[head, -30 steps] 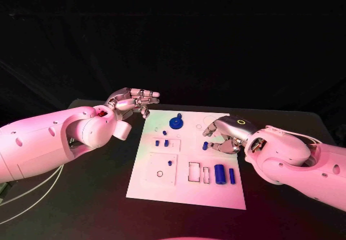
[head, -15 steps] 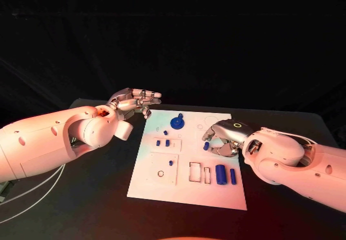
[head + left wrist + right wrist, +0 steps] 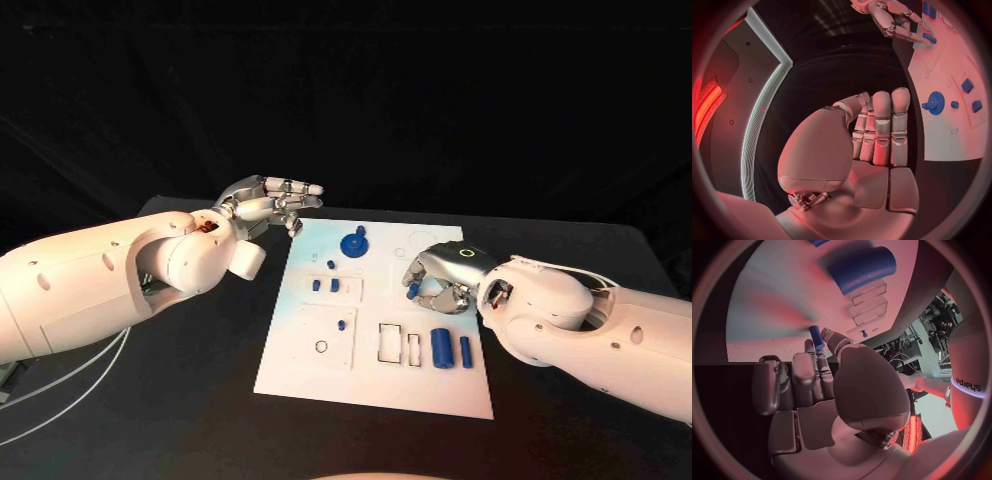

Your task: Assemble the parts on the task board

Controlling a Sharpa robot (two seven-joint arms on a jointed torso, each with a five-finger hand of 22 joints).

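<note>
Between the right hand's (image 3: 440, 282) fingertips sits a small blue part (image 3: 413, 290); left hand (image 3: 268, 205) hovers empty, fingers loosely extended.

Dim room, black backdrop; the flat white rectangular task board (image 3: 378, 330) glows brightest at frame centre. Wrist views blur and bend toward their rims.

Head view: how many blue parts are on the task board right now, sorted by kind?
Blue gears: 2
Blue cylinders: 2
Small blue pieces: 5, one of them at the right hand's fingertips
Total: 9
</note>
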